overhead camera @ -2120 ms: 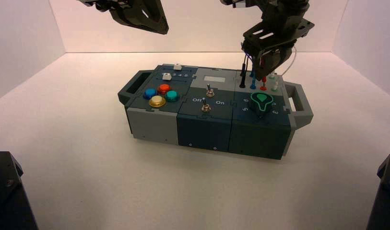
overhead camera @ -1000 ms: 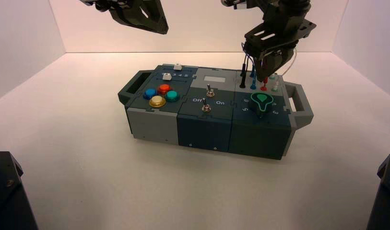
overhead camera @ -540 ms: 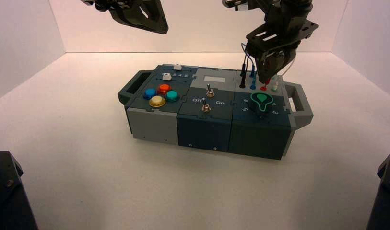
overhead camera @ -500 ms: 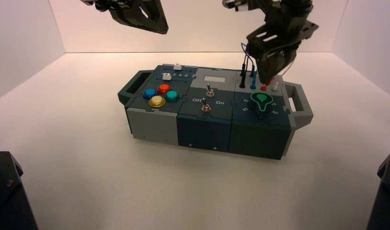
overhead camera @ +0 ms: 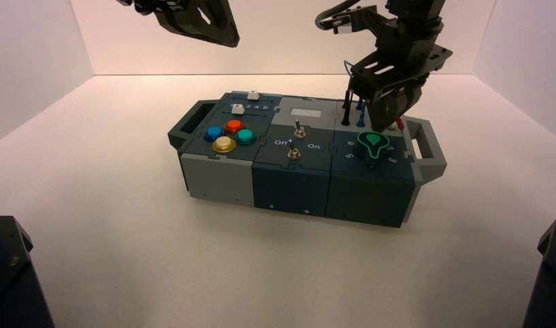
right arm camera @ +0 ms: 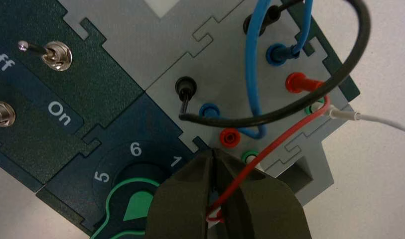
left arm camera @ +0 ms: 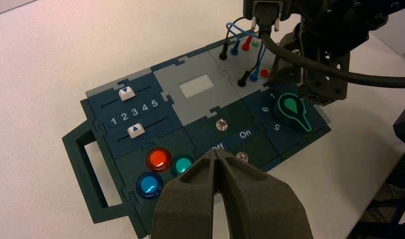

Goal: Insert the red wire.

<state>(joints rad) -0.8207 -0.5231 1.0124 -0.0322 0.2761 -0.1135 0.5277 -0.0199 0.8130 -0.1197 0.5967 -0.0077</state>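
- A robotics lab, by the look of it — a bench set up for robot trials
- Two robot grippers over one worktop [overhead camera: 193,273], the left gripper [left arm camera: 216,152] and the right gripper [right arm camera: 213,152]
- Below the right gripper, a test box [overhead camera: 292,188] with buttons, switches, knob and plug sockets
- Beyond both grippers, a plain pale wall [overhead camera: 282,41] — more pale panels [overhead camera: 35,75] either side

Keep your right gripper [right arm camera: 213,153] clear of the looped black insulated wire [right arm camera: 285,115] and curved blue insulated wire [right arm camera: 252,64] beside the uncovered round red socket [right arm camera: 230,137]. A slim white plug [right arm camera: 253,161] flanks its other side. You have open room above the grey-and-dark box's [overhead camera: 292,191] front left corner.
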